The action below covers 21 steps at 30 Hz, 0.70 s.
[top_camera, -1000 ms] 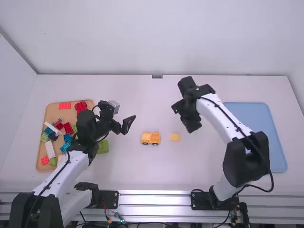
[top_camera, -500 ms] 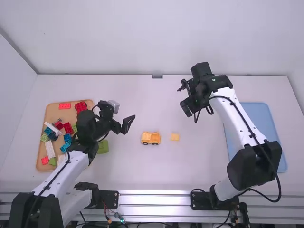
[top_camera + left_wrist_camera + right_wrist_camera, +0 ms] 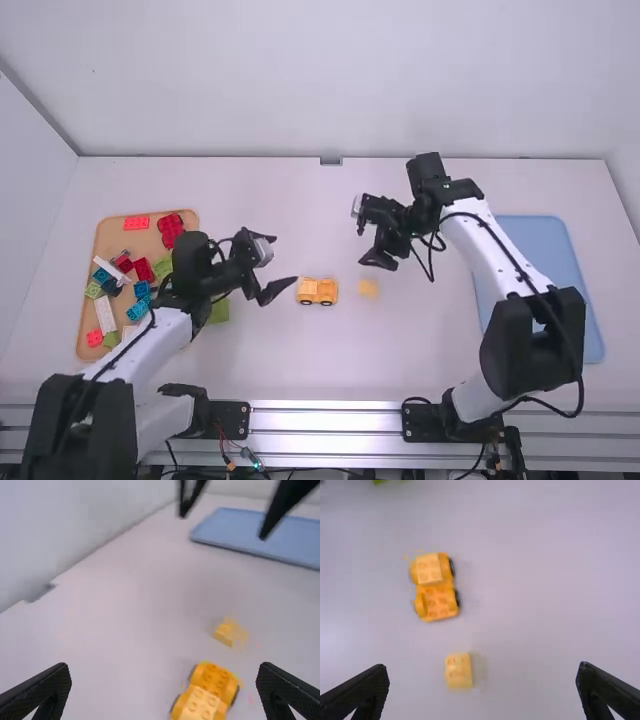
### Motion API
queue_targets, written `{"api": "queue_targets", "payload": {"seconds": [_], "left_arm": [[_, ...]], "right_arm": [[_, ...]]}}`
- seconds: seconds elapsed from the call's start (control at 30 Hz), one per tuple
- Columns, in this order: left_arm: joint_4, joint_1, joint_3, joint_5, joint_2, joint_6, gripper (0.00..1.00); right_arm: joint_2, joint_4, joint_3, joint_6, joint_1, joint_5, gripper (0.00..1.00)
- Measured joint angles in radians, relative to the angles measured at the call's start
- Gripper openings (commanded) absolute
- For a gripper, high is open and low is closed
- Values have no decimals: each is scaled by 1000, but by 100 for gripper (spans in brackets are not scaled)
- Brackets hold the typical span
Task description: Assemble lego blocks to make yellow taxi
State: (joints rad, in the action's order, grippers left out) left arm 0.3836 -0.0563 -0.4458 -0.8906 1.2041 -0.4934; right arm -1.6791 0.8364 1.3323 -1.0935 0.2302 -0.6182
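"White table (image 3: pixel 300 365), and on it?"
"Orange-yellow car (image 3: pixel 317 291), dark-wheeled, studded, paler at one end. Mid-table, near a small yellow block (image 3: pixel 368 288)."
"Left gripper (image 3: pixel 286 260), right gripper (image 3: pixel 360 237)?"
"Both spread wide, empty."

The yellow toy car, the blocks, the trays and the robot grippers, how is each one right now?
Yellow toy car: upright on its wheels
Small yellow plastic block: loose, apart from the car
Left black gripper: open, holding nothing
Right black gripper: open, holding nothing
Tan tray: holding jumbled coloured blocks
Green block: on the table, partly hidden
Blue tray: flat on the table
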Motion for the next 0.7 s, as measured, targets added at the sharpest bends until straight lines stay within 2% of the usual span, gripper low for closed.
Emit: {"api": "queue_targets", "payload": {"seconds": [0.03,0.2,0.3,0.47,0.6,0.7], "left_arm": [[-8,0,0,-60,45,-81,99],[-79,0,-33,-186,186,-270,99],[-153,0,-115,-257,320,-392,99],[-248,0,-219,-309,480,-528,99],[-290,-3,-257,-325,569,-622,99],[-284,-18,-263,-311,620,-680,99]], "right_arm": [[0,-69,-63,-40,-12,-57,99],[0,-250,-225,-96,-36,-168,99],[0,-362,-334,-120,-30,-222,99],[0,-472,-428,-127,-10,-212,100],[0,-551,-490,-131,-11,-213,94],[-1,-642,-558,-127,-61,-237,97]]}}
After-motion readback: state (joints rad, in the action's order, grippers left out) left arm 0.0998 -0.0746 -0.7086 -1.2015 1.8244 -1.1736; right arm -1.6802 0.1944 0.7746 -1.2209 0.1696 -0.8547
